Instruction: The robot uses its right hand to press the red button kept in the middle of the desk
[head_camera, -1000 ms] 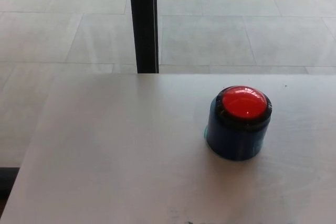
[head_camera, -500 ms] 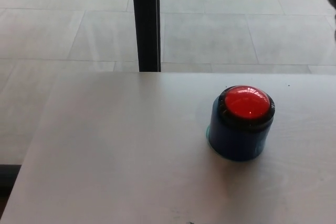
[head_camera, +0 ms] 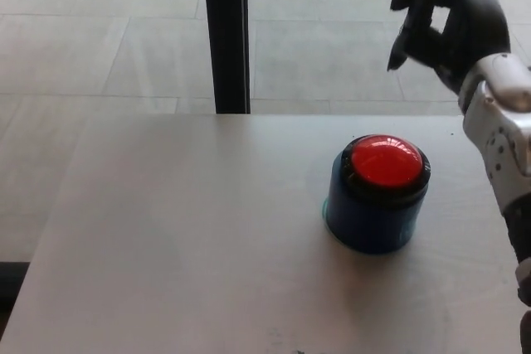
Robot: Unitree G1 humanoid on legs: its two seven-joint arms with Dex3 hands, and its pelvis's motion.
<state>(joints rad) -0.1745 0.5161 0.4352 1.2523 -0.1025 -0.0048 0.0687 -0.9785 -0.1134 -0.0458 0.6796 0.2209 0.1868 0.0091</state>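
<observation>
On the pale desk (head_camera: pixel 166 246), right of centre, the red button (head_camera: pixel 385 162) sits unpressed atop its blue housing (head_camera: pixel 369 221). Above and beyond it hangs the right hand (head_camera: pixel 444 26), fingers curled loosely, holding nothing, well apart from the button. The descent and the press are both left to do.

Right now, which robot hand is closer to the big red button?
Right. The right hand is raised above and a little to the right of the red button, not touching it. The left hand is not in view at all.
</observation>
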